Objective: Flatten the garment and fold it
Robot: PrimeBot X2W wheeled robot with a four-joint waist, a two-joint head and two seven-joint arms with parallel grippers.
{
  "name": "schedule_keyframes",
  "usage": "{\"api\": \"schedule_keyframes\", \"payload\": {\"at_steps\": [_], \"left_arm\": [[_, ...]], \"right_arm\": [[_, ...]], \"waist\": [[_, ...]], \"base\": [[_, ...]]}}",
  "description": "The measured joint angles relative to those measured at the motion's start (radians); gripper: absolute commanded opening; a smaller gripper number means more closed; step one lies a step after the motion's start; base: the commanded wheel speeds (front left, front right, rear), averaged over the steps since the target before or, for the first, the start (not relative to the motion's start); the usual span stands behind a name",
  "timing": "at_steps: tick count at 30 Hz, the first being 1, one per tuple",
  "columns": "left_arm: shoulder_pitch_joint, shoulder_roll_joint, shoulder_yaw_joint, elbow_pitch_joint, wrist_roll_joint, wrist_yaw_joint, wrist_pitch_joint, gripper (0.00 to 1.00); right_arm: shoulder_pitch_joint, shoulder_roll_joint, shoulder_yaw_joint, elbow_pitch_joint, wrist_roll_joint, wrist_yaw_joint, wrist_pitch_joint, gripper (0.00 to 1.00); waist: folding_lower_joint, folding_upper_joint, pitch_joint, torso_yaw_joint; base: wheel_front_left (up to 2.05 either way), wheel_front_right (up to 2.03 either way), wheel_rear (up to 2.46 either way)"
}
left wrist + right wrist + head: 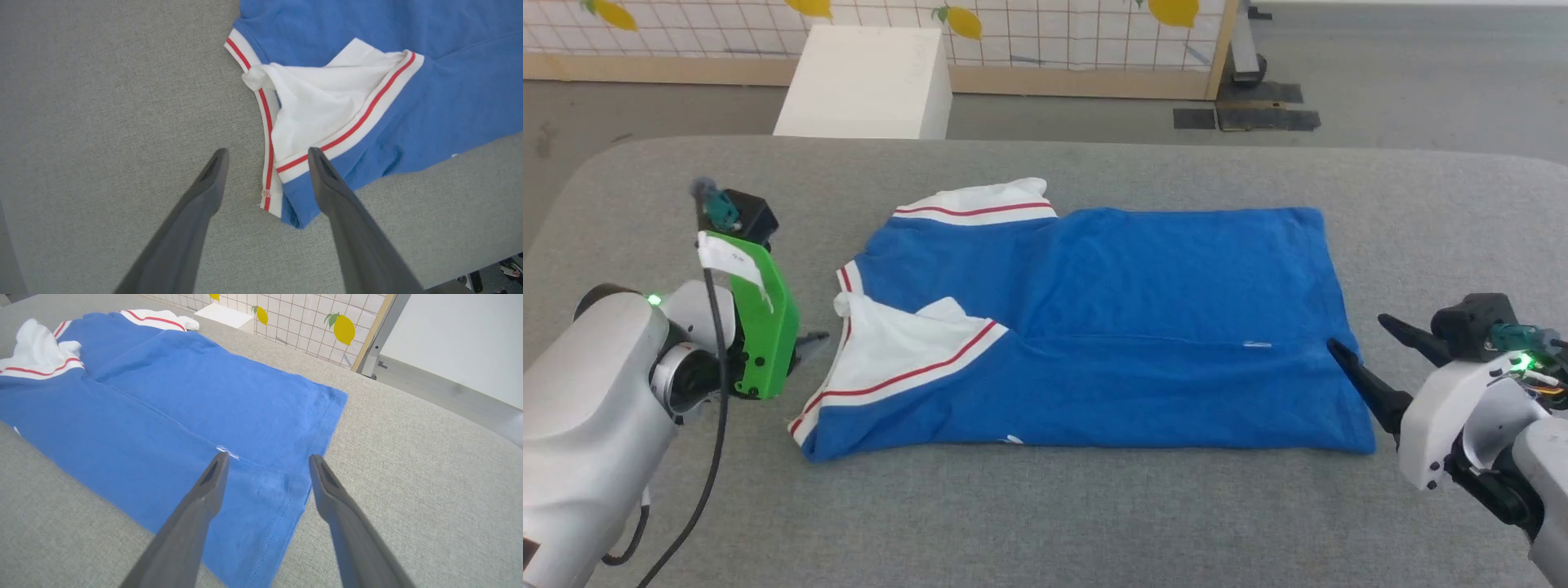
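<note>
- Nearest me are my two hands, one at each end of the single garment (1135, 327), each with two dark fingers.
- My left hand (267, 150) is spread wide and holds nothing. In its wrist view one finger is over bare surface (1045, 514) and the other over the garment's near corner at the neck end.
- My right hand (1356, 331) is also spread wide and empty. In its wrist view one finger is over the blue cloth and the other at the hem edge. Neither tip touches the cloth.
- The garment lies flat in the middle of the grey padded surface, neck end toward my left and hem toward my right.
- I count two white sleeves, each with one thin red stripe. The near one is folded onto the blue body and the far one pokes out past the far edge.
- One straight line crosses the blue body lengthwise, with one small white mark on it.
- Beyond the surface stands one white box (866, 82) on the floor.
- Farthest is one wood-framed tiled panel (1094, 49), where I count four yellow lemon pictures.
</note>
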Motion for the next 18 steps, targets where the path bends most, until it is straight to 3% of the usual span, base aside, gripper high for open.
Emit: {"api": "schedule_keyframes", "payload": {"at_steps": [7, 17, 18], "left_arm": [[-0.011, -0.011, -0.078, 0.039, -0.044, 0.000, 0.160, 1.00], [0.014, -0.028, -0.126, 0.162, -0.051, 0.003, 0.226, 1.00], [0.014, -0.030, -0.126, 0.165, -0.051, 0.003, 0.225, 0.95]], "right_arm": [[-0.023, 0.007, 0.019, -0.007, -0.008, 0.000, 0.012, 1.00], [-0.061, 0.014, 0.052, 0.003, -0.008, 0.000, 0.013, 1.00], [-0.067, 0.014, 0.053, 0.004, -0.008, 0.000, 0.013, 1.00]], "waist": [[0.0000, 0.0001, 0.043, -0.036], [0.0000, 0.0000, 0.078, -0.083], [0.0000, 0.0000, 0.079, -0.084]], "base": [[0.00, 0.00, 0.00], [0.00, 0.00, 0.00], [0.00, 0.00, 0.00]]}}
